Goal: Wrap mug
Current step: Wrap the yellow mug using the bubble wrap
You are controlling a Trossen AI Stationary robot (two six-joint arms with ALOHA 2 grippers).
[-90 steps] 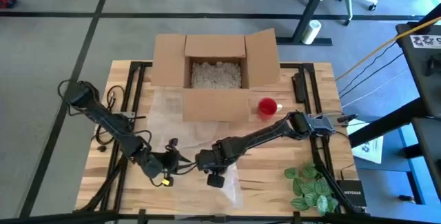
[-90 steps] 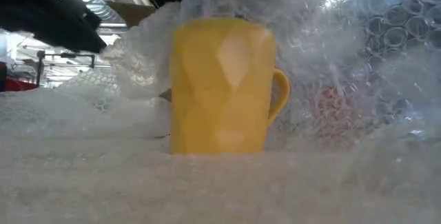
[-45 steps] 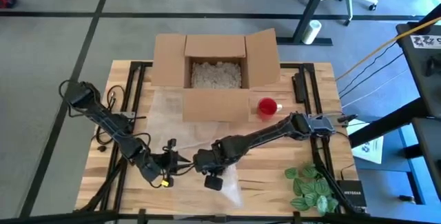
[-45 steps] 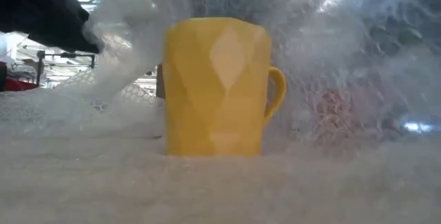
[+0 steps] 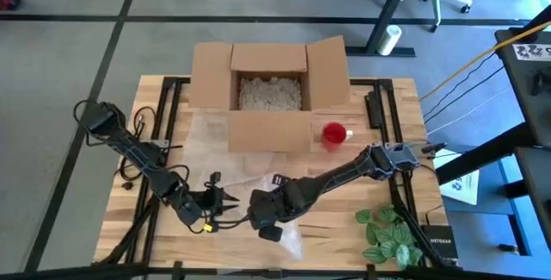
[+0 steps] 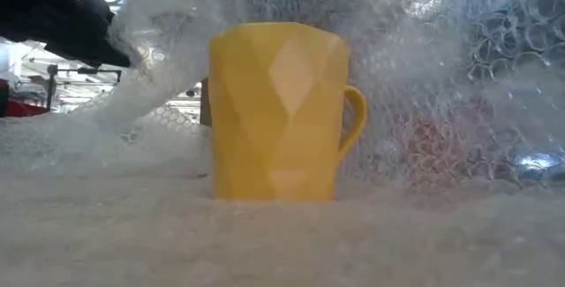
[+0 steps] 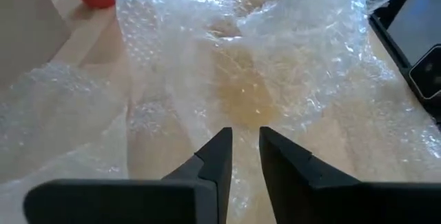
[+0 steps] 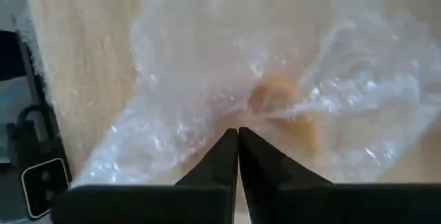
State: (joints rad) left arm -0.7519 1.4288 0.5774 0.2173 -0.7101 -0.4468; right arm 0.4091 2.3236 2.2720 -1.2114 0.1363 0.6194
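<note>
The yellow mug [image 6: 274, 110] stands upright on the table [image 5: 405, 164] near its front edge, with bubble wrap [image 6: 424, 75] draped behind and over it. The right hand [image 8: 238, 138] is pinched closed on a fold of the wrap just above the mug. The left hand [image 7: 244, 138] hovers beside it — fingers slightly parted, gripping nothing.
</note>
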